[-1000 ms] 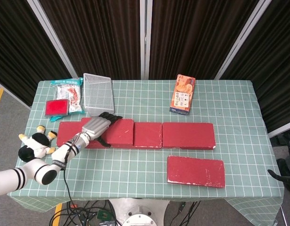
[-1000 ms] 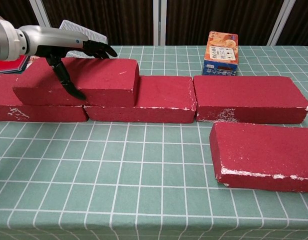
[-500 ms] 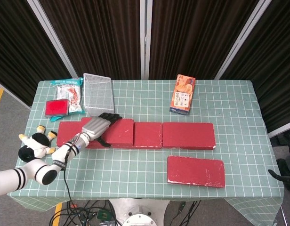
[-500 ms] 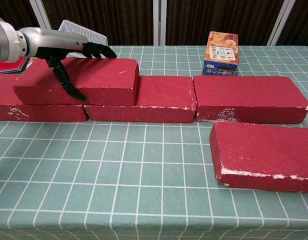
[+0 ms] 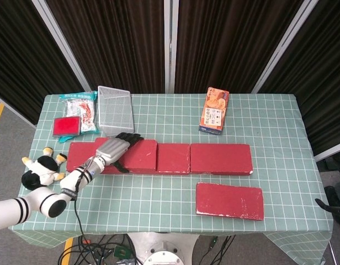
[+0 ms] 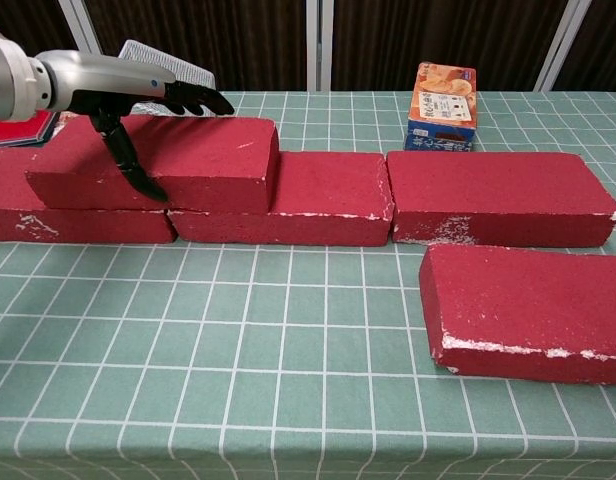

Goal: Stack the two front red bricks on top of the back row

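Left hand (image 6: pixel 123 95) gripped the stacked brick (image 6: pixel 158 160) atop the back row (image 6: pixel 488 195), thumb on its front; next, release and fetch the front brick (image 6: pixel 528 310) right of it; right hand beside the table.

On the green checked tablecloth (image 5: pixel 159 190): orange snack box (image 5: pixel 214 110), white wire basket (image 5: pixel 115 109), black-and-white plush toy (image 5: pixel 42 170) overhanging its left edge.

Silver left hand (image 6: pixel 118 85) with black fingers (image 6: pixel 193 98) over a dull red stacked brick (image 6: pixel 178 160), white scuffs on its edges. Tablecloth (image 6: pixel 238 340) below: green, white grid. Behind the hand a white mesh tray (image 5: pixel 115 107); far to its right an orange box (image 5: pixel 214 109).
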You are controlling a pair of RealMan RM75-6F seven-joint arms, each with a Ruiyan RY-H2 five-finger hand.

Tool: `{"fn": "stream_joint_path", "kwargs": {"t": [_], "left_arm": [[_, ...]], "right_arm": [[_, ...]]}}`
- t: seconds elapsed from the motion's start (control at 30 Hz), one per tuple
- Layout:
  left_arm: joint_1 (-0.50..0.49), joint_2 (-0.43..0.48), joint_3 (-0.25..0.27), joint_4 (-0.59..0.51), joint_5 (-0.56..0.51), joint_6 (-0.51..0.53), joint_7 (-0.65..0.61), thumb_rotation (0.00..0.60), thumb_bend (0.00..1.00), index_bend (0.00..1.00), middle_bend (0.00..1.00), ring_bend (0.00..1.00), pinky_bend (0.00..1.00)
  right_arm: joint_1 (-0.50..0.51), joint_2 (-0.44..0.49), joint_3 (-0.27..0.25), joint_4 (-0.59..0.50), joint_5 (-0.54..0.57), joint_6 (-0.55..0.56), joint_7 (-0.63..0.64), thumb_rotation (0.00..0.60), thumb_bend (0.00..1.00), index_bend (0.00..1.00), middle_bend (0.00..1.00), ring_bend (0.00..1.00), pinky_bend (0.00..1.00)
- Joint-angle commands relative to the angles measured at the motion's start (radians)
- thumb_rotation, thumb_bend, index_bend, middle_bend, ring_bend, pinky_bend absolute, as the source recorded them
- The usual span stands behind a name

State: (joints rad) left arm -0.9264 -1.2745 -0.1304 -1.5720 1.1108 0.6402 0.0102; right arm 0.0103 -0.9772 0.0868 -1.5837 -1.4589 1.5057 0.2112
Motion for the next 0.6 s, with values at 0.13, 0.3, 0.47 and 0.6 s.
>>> {"fn": "stream_joint_path", "kwargs": {"t": [0.13, 0.3, 0.47, 0.6], "left_arm": [[0.012, 0.013, -0.010, -0.018, 0.011, 0.034, -0.004, 0.600, 0.06, 0.05, 0.00, 0.00, 0.00], [0.028, 0.044, -0.011, -0.054, 0.020, 0.058, -0.005, 0.600, 0.06, 0.05, 0.00, 0.00, 0.00], [0.075, 0.132, -0.002, -0.157, 0.048, 0.121, 0.001, 0.600, 0.06, 0.05, 0.00, 0.00, 0.00], [0.138, 0.220, 0.022, -0.249, 0.083, 0.195, 0.009, 0.600, 0.06, 0.05, 0.00, 0.00, 0.00]], "right_arm": [[-0.001, 0.005, 0.001, -0.006, -0.001, 0.003, -0.002, 0.600, 0.00, 0.00, 0.00, 0.00, 0.00], [-0.001, 0.009, 0.000, -0.017, -0.011, 0.009, -0.009, 0.600, 0.00, 0.00, 0.00, 0.00, 0.00], [0.007, 0.016, -0.001, -0.034, -0.024, 0.006, -0.026, 0.600, 0.00, 0.00, 0.00, 0.00, 0.00], [0.012, 0.022, -0.002, -0.056, -0.040, 0.010, -0.049, 0.600, 0.00, 0.00, 0.00, 0.00, 0.00]]}}
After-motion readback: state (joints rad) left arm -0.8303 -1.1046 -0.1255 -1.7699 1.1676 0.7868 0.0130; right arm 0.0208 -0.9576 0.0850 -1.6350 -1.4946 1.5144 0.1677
